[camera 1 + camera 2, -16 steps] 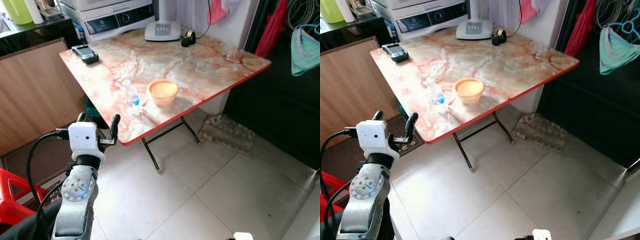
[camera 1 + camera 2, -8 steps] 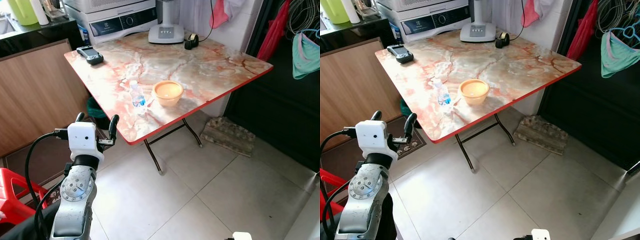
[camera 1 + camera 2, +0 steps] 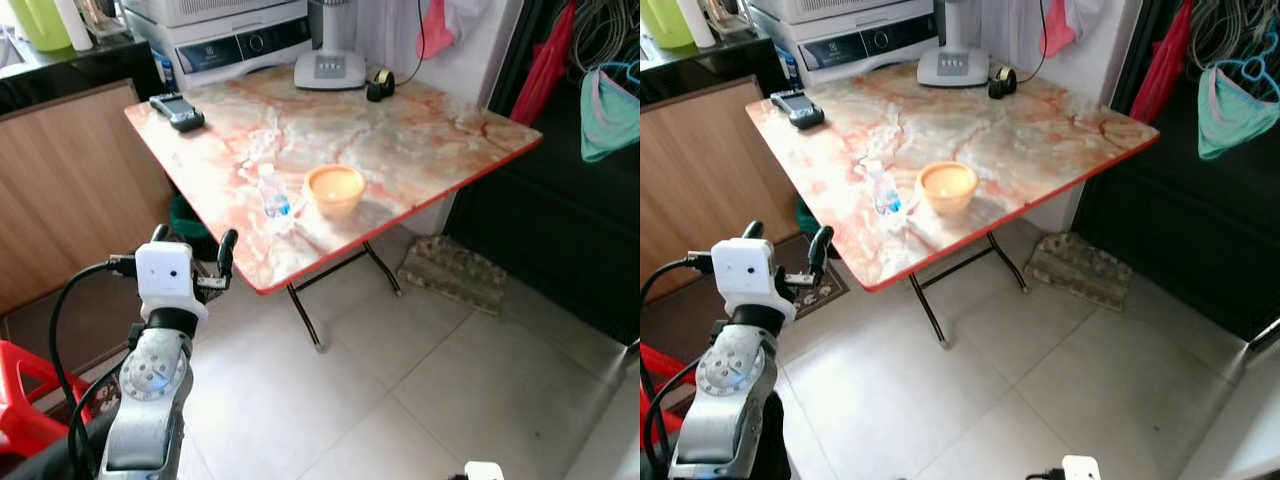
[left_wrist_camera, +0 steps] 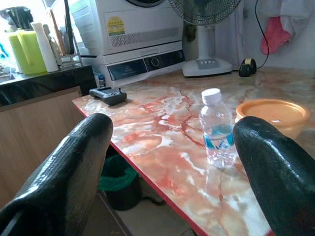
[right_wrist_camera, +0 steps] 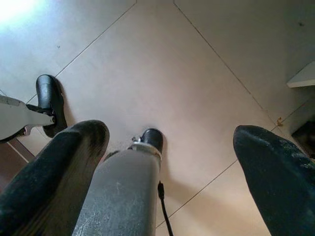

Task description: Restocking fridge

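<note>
Fingers [image 3: 228, 248] of the left gripper [image 3: 195, 243] stand spread wide with nothing between them, raised just short of the near corner of the worktop [image 3: 420, 125] and aimed at the water bottle [image 3: 269, 192]; that small clear bottle with a white cap and blue label stands upright on the marbled, red-edged worktop near its front edge; just beside it, apart from it, sits an orange bowl [image 3: 335, 188]; farther back on the same top lie a dark handset [image 3: 177, 110] at the far left corner, the grey base of a fan [image 3: 329, 68] and a roll of tape [image 3: 378, 83] by the wall; a white appliance [image 3: 225, 35] stands behind the worktop, next to a wooden cabinet [image 3: 70, 180] with a green jug [image 3: 38, 20] on its dark counter; a patterned floor mat lies on the tiled floor [image 3: 400, 390] beyond the folding legs; clothes on a hanger [image 3: 608, 95] hang at the right; down low, the right gripper [image 5: 172, 162] hangs over the floor tiles, its fingers likewise wide apart and holding nothing
</note>
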{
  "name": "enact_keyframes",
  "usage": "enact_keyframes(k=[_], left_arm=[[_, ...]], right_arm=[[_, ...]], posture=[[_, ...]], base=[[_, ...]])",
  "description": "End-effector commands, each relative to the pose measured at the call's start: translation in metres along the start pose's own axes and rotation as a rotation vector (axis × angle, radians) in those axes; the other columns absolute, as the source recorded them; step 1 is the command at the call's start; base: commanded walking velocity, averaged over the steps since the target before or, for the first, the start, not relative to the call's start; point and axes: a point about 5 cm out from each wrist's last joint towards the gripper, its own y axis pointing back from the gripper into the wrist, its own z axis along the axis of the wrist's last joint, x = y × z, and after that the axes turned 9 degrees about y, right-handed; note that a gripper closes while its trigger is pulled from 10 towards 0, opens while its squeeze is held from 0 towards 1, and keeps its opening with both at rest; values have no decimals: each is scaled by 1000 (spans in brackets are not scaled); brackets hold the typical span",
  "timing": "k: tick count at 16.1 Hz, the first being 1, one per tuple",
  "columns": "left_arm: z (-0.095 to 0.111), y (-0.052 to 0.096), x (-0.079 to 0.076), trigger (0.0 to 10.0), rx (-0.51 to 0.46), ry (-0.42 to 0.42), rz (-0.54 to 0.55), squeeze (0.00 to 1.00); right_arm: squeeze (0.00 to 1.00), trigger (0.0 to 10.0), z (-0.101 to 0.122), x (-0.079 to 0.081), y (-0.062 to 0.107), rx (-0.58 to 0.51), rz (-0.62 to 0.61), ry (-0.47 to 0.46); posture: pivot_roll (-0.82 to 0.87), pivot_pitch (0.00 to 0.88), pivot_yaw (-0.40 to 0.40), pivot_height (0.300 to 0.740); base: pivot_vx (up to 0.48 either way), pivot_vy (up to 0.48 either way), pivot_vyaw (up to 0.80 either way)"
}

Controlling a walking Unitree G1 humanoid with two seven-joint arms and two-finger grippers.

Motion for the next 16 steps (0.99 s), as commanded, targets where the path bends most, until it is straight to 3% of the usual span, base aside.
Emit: enact_keyframes(k=[1, 12, 16], left_arm=[[5, -2, 2, 10000, -9, -10, 3, 0], [7, -2, 1, 10000, -11, -10, 5, 0], [17, -3, 3, 10000, -72, -30, 31, 0]], right_arm=[[0, 10000, 0, 2, 0, -7, 5, -10], [0, 10000, -2, 3, 0, -3, 15, -3], [0, 10000, -1, 4, 0, -5, 22, 6]], posture=[[6, 98, 23, 740], [9, 85, 25, 740], [19, 79, 22, 740]], base=[[480, 0, 0], [480, 0, 0], [360, 0, 0]])
